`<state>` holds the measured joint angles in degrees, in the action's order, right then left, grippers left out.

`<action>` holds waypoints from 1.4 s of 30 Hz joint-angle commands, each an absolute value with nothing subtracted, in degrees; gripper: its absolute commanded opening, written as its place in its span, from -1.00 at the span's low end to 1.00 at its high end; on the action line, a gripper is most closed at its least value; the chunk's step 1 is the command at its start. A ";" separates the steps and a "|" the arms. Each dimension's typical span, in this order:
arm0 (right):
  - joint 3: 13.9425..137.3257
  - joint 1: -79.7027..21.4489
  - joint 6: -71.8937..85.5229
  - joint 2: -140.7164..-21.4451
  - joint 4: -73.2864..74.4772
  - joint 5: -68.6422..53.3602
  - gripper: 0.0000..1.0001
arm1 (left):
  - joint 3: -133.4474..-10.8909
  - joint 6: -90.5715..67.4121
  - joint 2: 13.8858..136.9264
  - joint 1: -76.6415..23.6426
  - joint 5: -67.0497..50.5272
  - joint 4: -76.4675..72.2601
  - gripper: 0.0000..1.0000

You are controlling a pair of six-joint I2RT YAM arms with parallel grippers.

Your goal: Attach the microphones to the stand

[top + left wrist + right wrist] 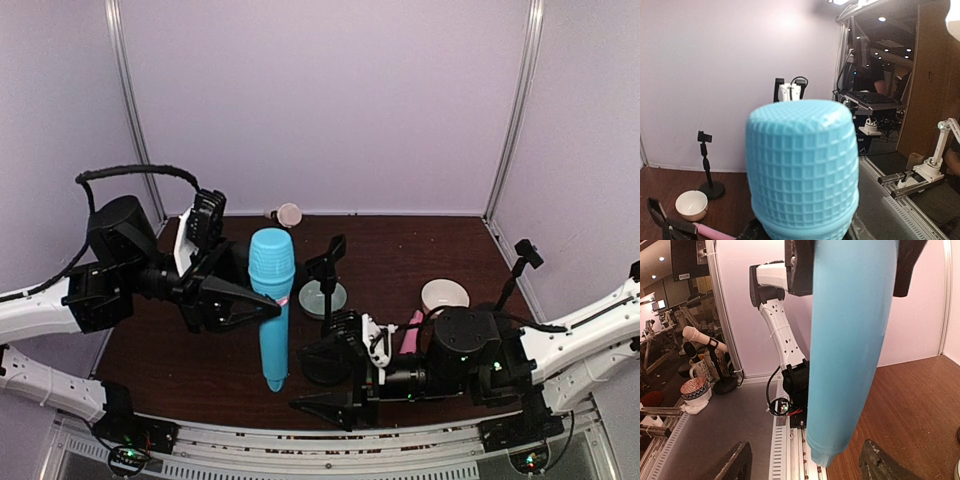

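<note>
Sky-blue plastic, the microphone (273, 335) hangs upright, head up, above the dark table (420, 250), and we see the left gripper (264, 302) clamped on its shaft. Our right gripper (333, 380) sits low near its tail, jaws spread wide, holding nothing.

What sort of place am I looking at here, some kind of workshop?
Probably a robotics lab: white panels box in a brown table where the left claw grips a sky-blue microphone; beyond stand another robot arm and a computer desk.
</note>
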<state>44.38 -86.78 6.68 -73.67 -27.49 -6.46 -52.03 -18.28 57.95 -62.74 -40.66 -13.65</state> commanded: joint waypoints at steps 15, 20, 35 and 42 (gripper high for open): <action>46.36 -83.00 16.72 -79.41 -44.80 -19.19 0.17 | -52.87 -28.95 63.41 -63.19 -49.22 -37.87 -0.49; 45.56 -82.25 17.53 -79.07 -45.74 -18.88 -0.17 | -53.42 -28.67 64.38 -63.19 -48.61 -35.99 -0.44; 48.23 -81.54 18.80 -82.23 -45.06 -23.94 -0.13 | -56.07 -32.70 68.36 -63.19 -52.59 -42.04 -0.50; 44.51 -80.47 18.92 -78.14 -46.23 -21.38 -0.07 | -56.07 -31.74 67.70 -63.19 -52.39 -39.82 -0.52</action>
